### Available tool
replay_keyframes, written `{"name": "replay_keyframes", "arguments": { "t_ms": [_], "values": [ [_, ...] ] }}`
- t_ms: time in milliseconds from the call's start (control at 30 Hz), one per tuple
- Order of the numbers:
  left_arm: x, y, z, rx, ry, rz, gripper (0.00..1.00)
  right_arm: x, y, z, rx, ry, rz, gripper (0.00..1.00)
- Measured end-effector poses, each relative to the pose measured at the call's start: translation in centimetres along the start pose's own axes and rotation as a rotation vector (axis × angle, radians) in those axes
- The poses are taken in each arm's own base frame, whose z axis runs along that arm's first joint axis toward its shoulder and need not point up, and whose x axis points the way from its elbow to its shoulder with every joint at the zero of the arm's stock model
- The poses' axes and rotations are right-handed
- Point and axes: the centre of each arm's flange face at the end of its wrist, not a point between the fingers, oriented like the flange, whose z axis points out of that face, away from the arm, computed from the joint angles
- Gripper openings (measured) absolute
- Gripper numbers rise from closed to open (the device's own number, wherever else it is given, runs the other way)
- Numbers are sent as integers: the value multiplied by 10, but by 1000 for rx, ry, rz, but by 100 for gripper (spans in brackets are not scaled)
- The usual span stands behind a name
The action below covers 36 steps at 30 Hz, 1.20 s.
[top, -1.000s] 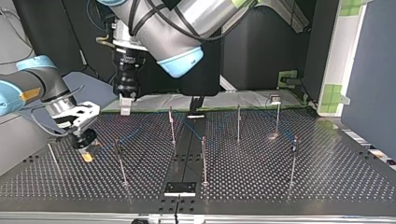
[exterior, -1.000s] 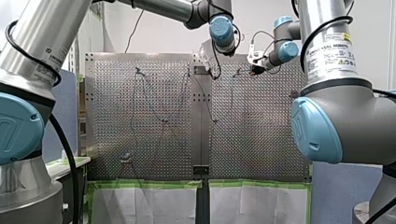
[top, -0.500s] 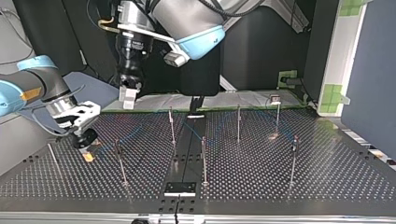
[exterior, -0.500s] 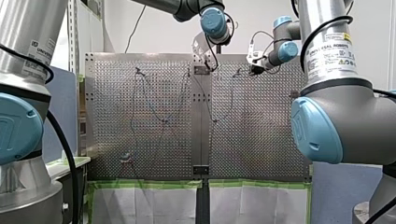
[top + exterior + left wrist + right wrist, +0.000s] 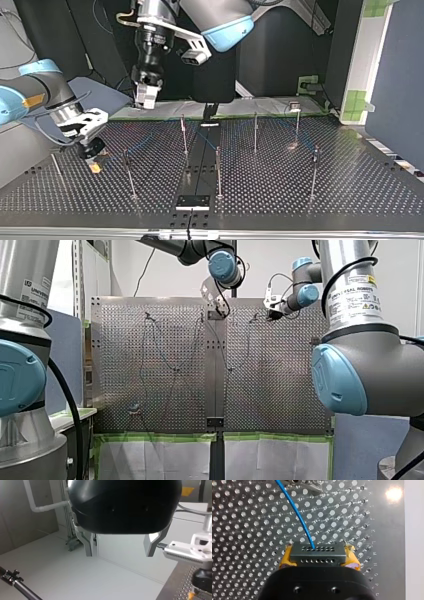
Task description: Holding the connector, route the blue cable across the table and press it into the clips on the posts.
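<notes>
Between the yellow pads (image 5: 284, 561) of my right end effector (image 5: 93, 151) sits the connector (image 5: 317, 554), pinched low over the perforated tabletop (image 5: 300, 200). From the connector the blue cable (image 5: 294, 512) arcs ahead to what may be a post's foot. Above and beside the connector, my left end effector (image 5: 119, 551) hangs spread wide, empty. Thin posts (image 5: 218, 170) stand past the connector across the tabletop, with the cable faintly strung among them.

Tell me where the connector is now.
The connector sits between my right gripper's yellow pads, low over the table at the top view's left, beside a post.
</notes>
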Motion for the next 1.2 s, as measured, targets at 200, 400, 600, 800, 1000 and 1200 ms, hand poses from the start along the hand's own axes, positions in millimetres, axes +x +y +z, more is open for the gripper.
{"name": "replay_keyframes", "arguments": {
  "t_ms": [200, 400, 600, 800, 1000, 1200],
  "values": [
    [17, 6, -12, 10, 8, 0, 100, 0, -2, 0, 4, -1, 0, 0],
    [31, 21, -18, 0, 3, 10, 100, -1, -4, 1, 6, -2, 0, 0],
    [44, 33, -24, -1, 2, 13, 100, -1, -4, 1, 7, -3, 0, 0],
    [58, 46, -33, -1, 2, 13, 100, -1, -5, 1, 7, -3, 0, 0],
    [70, 59, -41, -1, 2, 14, 100, -1, -4, 1, 5, -3, 0, 0],
    [83, 74, -51, -1, 2, 14, 100, -1, -1, 0, -6, -2, 1, 0]
  ]
}}
